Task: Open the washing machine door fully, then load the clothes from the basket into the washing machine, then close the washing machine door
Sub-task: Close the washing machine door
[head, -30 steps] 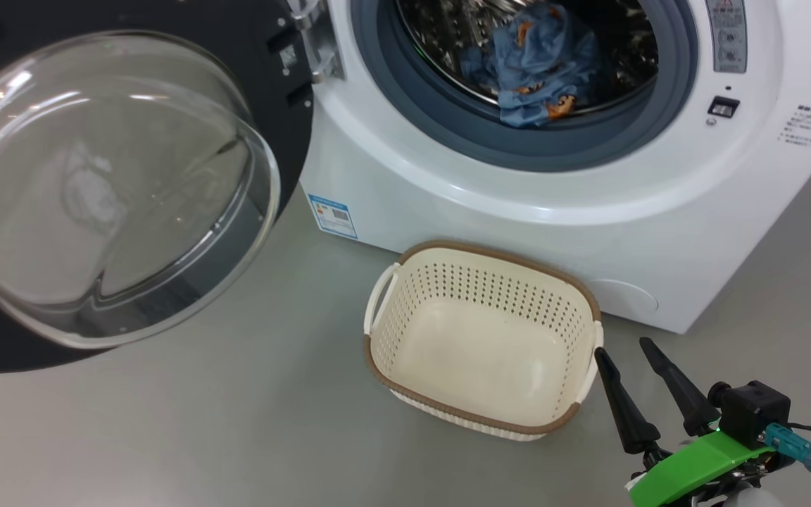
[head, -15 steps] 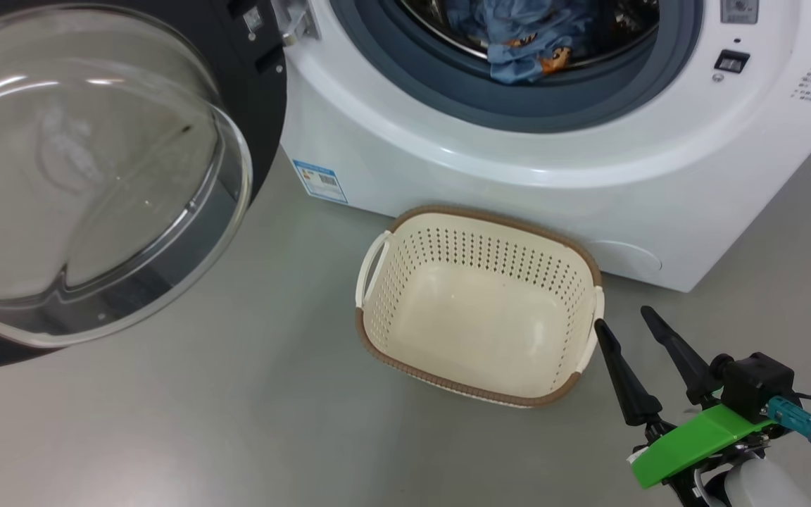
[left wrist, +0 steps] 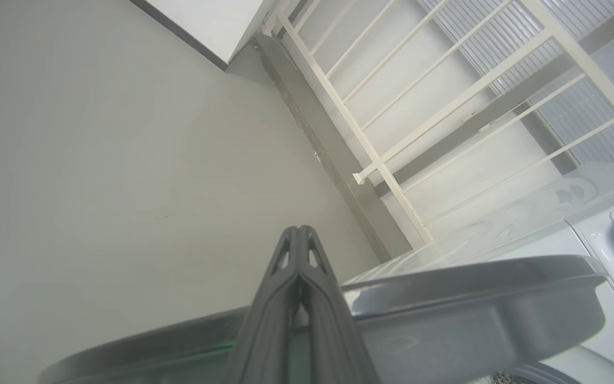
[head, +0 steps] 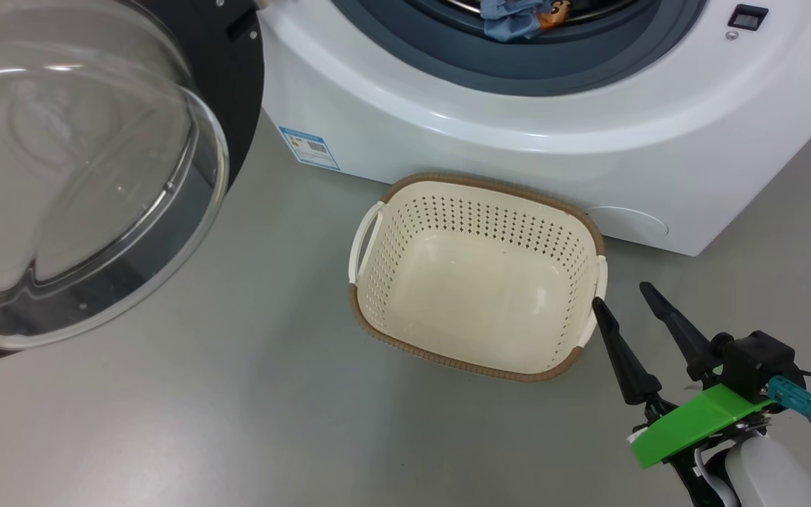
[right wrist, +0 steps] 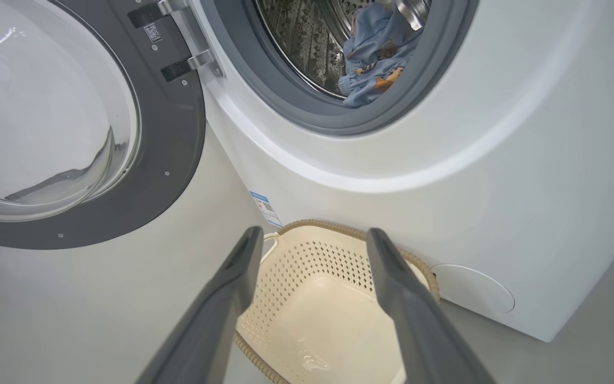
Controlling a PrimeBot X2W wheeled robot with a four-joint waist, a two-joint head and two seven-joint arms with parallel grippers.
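1. the large round washing machine door (head: 74,176), a glossy black rim around a bulging clear glass bowl, stands swung wide to the left of the big white front-loading washing machine (head: 518,141).
2. the light blue printed clothes (right wrist: 371,64) lie in the steel drum (right wrist: 301,42). the small cream perforated basket (head: 476,218) holds nothing, so we judge that closing comes next.
3. we expect the door to be rigid and fairly heavy, its glass slick and breakable. we would push on the black rim, far from the hinge (right wrist: 195,61).
4. the left gripper (left wrist: 298,230) has its fingers pressed together, empty, by the door's edge. the right gripper (head: 620,293) is spread apart, empty, just beside the basket.
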